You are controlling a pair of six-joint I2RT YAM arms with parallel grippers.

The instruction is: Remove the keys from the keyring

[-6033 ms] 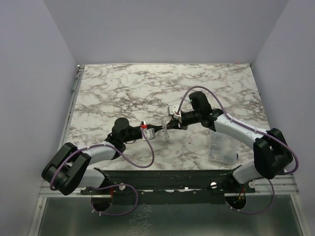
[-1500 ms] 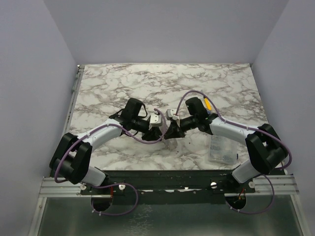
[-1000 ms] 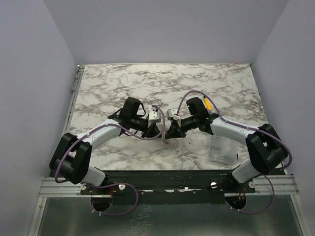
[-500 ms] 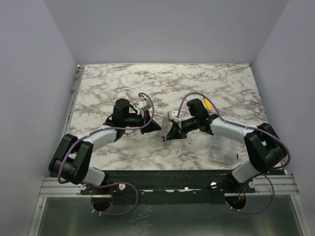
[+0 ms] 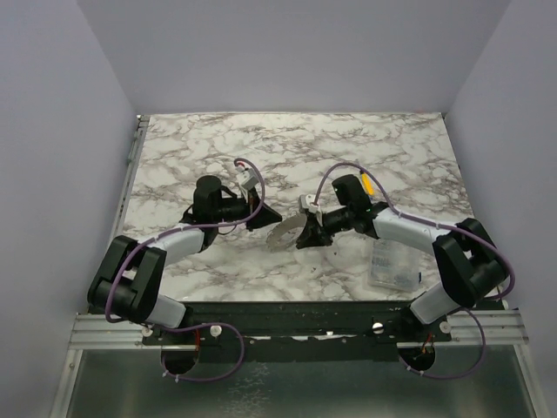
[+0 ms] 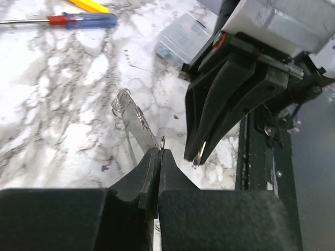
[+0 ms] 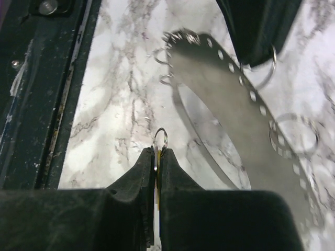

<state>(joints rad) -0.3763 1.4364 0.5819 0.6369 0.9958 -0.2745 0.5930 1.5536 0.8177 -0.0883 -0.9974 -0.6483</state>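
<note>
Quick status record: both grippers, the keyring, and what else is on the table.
left gripper: shut on edge ring, at the keyring's rim
right gripper: shut on loose ring, apart from the keyring
keyring: perforated grey band between the grippers
other items: screwdriver, clear box

Your top camera sat high above and behind the arm bases, tilted down over the whole table, far enough back that both arms fit in frame. Your left wrist camera rode right behind the left gripper, very close, facing along its fingers toward the right gripper and the near table edge. Your right wrist camera sat just as close behind its own fingers, facing roughly the opposite way. All three views shared the keyring between the grippers. Top and left wrist views also shared the clear box.
</note>
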